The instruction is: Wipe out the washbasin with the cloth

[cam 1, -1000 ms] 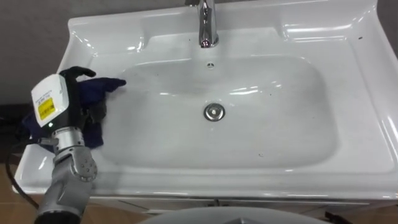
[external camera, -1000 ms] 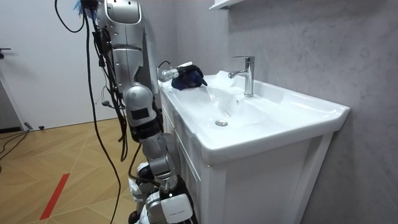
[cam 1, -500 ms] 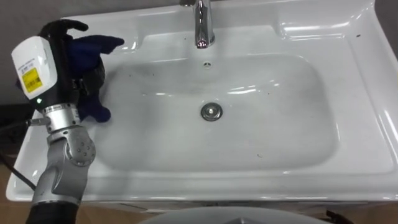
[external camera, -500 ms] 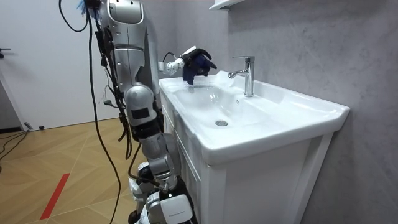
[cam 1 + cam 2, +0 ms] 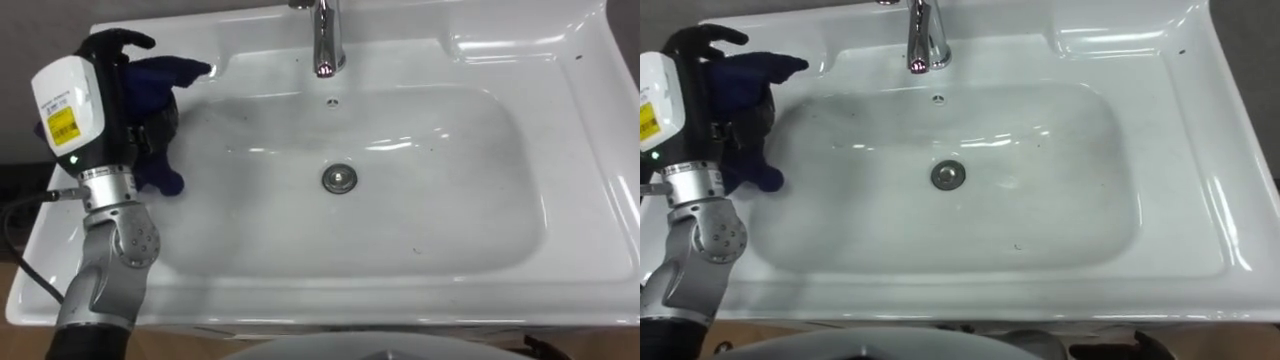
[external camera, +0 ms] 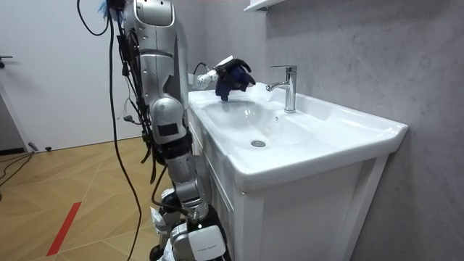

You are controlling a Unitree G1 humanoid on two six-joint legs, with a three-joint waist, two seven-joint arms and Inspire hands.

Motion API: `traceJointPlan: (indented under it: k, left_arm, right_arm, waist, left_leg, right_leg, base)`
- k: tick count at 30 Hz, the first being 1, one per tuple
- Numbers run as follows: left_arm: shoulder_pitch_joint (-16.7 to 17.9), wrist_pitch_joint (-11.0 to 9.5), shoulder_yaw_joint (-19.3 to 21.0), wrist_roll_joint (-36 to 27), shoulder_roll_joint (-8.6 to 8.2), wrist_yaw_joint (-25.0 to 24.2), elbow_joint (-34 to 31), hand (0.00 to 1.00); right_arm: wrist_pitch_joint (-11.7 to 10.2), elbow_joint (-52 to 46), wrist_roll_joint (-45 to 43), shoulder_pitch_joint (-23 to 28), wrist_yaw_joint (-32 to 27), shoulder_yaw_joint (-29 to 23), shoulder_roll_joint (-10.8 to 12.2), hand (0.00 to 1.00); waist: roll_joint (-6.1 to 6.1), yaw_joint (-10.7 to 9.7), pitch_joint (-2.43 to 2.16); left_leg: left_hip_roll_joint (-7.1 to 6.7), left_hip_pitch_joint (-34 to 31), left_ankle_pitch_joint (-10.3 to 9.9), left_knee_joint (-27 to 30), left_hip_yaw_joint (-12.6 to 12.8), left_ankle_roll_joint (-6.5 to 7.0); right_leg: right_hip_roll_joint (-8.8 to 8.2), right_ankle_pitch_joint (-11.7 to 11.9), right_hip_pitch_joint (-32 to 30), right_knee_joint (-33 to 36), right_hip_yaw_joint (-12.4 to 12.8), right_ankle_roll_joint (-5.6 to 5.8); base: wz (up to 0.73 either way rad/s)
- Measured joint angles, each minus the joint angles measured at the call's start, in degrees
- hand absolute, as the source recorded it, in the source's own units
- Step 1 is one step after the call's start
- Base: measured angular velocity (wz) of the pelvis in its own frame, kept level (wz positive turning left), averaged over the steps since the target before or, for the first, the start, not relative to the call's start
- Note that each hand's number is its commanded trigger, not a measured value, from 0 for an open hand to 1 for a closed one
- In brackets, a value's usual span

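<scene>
You're looking down at the white basin (image 5: 400, 290), front rim nearest, with the drain (image 5: 340, 179) sitting mid-frame in the bowl. At upper left your left hand (image 5: 108, 75) is hovering over the basin's left shoulder. Its fingers are curling round the dark blue cloth (image 5: 150, 90), which is dangling under the palm, probably bunched like that for pressing down to wipe. The faucet (image 5: 327, 40) is standing farthest, top centre.
</scene>
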Motion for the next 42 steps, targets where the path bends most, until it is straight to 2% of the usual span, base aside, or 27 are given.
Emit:
traceJointPlan:
  k: [4, 9, 23, 24, 25, 26, 33, 42]
  left_arm:
    - [0.02, 1.4, -0.42, -0.07, 0.02, -0.11, 1.32, 1.0]
    - [0.01, 3.24, -0.22, -0.47, 0.08, -0.55, 7.66, 1.0]
    - [0.01, 3.61, 0.87, -0.45, 0.08, -0.58, 9.52, 1.0]
    - [0.01, 3.61, 0.87, -0.45, 0.08, -0.56, 9.5, 0.63]
    - [0.0, 3.61, 0.88, -0.37, 0.08, -0.49, 9.49, 0.13]
    - [0.0, 3.61, 0.92, -0.21, 0.08, -0.37, 9.49, 0.0]
    - [-0.01, 3.6, 1.32, -0.09, 0.1, 0.8, 9.35, 0.0]
    - [-0.5, 3.58, 3.86, -0.1, 0.14, 3.49, 8.28, 0.0]
  right_arm:
    - [0.25, -0.05, 0.23, 0.04, 0.05, 0.0, -0.03, 0.0]
    - [0.7, -0.29, 0.22, 0.2, 0.18, -0.07, -0.06, 0.0]
    - [0.7, -0.54, 0.27, 0.4, 0.76, -0.13, -0.27, 0.0]
    - [0.7, -0.54, 0.28, 0.4, 0.75, -0.13, -0.27, 0.0]
    - [0.7, -0.54, 0.29, 0.4, 0.75, -0.13, -0.27, 0.0]
    - [0.7, -0.54, 0.28, 0.4, 0.76, -0.13, -0.27, 0.0]
    - [0.81, -0.61, 0.26, 0.4, 0.77, -0.14, -0.26, 0.0]
    - [1.35, -0.71, 0.25, 0.39, 0.75, -0.14, -0.26, 0.0]
  waist:
    - [0.0, 0.07, -0.06]
    - [0.33, 0.2, -0.2]
    - [1.71, 0.18, -0.11]
    - [1.71, 0.18, -0.11]
    - [1.69, 0.18, -0.11]
    - [1.66, 0.18, -0.12]
    - [1.29, 0.21, -0.25]
    - [0.93, 0.18, -0.47]
  left_leg:
    - [0.01, 0.07, 0.0, -0.05, -0.04, 0.0]
    - [0.0, 0.65, 0.0, -0.13, -0.15, 0.0]
    - [0.0, 0.55, 0.0, -0.13, -0.56, 0.0]
    - [0.0, 0.55, 0.0, -0.13, -0.56, 0.0]
    - [0.0, 0.55, 0.0, -0.13, -0.56, 0.0]
    - [-0.01, 0.52, 0.0, -0.13, -0.56, 0.0]
    - [-0.01, 0.45, 0.0, -0.14, -0.55, 0.0]
    - [-0.03, 0.42, 0.0, -0.13, -0.53, 0.0]
  right_leg:
    - [0.02, 0.0, 0.09, 0.06, -0.14, 0.0]
    - [0.06, 0.0, 0.53, 0.04, 0.1, 0.0]
    - [0.05, 0.0, 0.49, 0.04, -0.03, 0.0]
    - [0.05, 0.0, 0.49, 0.05, -0.03, 0.0]
    - [0.04, 0.0, 0.48, 0.05, -0.02, 0.0]
    - [0.04, 0.0, 0.45, 0.05, -0.01, 0.0]
    - [0.04, 0.0, 0.37, 0.05, 0.04, 0.0]
    - [-0.03, 0.01, 0.4, 0.05, -0.12, 0.01]
  base:
    - [0.01]
    - [-0.01]
    - [0.0]
    - [0.0]
    - [0.0]
    - [0.0]
    - [0.0]
    - [0.0]
